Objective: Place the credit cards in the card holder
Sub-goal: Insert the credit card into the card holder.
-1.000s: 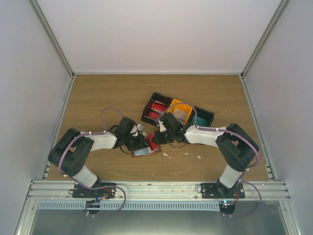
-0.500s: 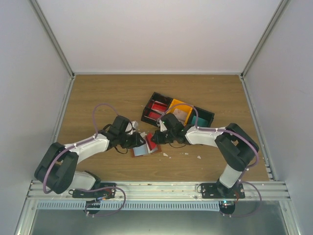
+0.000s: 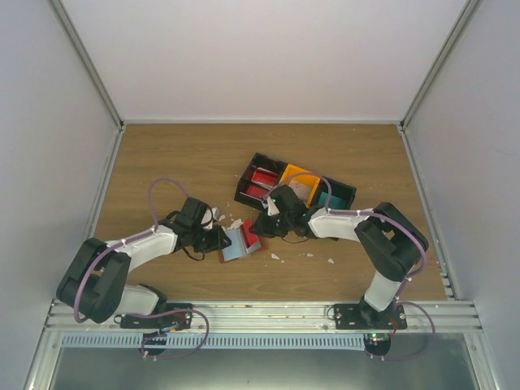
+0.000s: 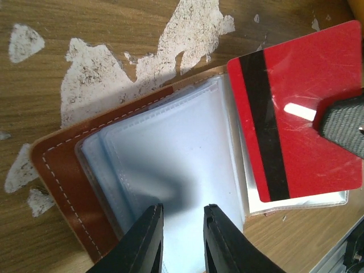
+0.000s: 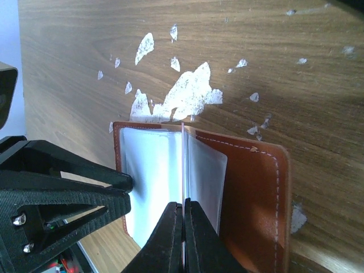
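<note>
Card holder (image 4: 57,165) x1, open flat on wood counter (image 5: 256,57) betw. both arms. Red credit card (image 4: 296,102) x1, overlapping one end of its sleeves. Bin tray (image 3: 244,192) x1, several compartments, just beyond. Rt pincer (image 5: 183,209) pressed together on that card, thin edge pinched betw. the fingers. Lt pincer (image 4: 183,211) stood narrowly parted, tips at the clear sleeves. Brown stitched leather w/ rounded corners, glossy plastic pockets, black mag stripe across card, pale flecks on counter.

Lab test enclosure, plain white walls (image 3: 49,97), aluminium frame rails (image 3: 260,307), wood-grain table (image 3: 179,154) (worn in patches)
</note>
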Robot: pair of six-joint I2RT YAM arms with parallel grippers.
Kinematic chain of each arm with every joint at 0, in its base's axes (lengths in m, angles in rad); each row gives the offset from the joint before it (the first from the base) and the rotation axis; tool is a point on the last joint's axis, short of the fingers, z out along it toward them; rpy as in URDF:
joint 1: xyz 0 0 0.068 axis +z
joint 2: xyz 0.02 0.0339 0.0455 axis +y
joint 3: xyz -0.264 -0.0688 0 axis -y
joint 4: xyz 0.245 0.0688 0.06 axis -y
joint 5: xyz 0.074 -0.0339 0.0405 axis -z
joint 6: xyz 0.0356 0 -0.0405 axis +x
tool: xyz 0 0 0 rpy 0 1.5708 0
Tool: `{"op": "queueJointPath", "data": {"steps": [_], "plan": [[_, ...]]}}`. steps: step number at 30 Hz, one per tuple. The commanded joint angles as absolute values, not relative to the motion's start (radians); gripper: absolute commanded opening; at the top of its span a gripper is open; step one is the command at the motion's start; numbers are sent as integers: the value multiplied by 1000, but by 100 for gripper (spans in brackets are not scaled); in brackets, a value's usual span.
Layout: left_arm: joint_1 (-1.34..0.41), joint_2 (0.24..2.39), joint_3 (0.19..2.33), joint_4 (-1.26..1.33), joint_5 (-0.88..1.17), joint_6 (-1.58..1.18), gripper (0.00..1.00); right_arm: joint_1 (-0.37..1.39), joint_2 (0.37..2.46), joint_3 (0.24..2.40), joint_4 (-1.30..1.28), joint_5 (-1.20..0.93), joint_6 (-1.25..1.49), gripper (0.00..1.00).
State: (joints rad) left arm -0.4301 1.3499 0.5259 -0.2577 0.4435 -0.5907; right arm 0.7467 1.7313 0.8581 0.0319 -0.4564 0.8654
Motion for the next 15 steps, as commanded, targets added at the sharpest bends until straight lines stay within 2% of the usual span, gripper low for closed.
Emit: {"op": "queueJointPath", "data": {"steps": [1, 11, 15], "plan": [[-425, 1366, 479, -301, 402, -584, 23, 751, 1773, 849, 88, -493, 908, 0], [-425, 1332, 465, -350, 358, -607, 18, 774, 1813, 850, 121, -458, 935, 1], [-425, 1277, 488, -376, 365, -625, 24, 775, 1819, 836, 132, -448, 936, 0]]}}
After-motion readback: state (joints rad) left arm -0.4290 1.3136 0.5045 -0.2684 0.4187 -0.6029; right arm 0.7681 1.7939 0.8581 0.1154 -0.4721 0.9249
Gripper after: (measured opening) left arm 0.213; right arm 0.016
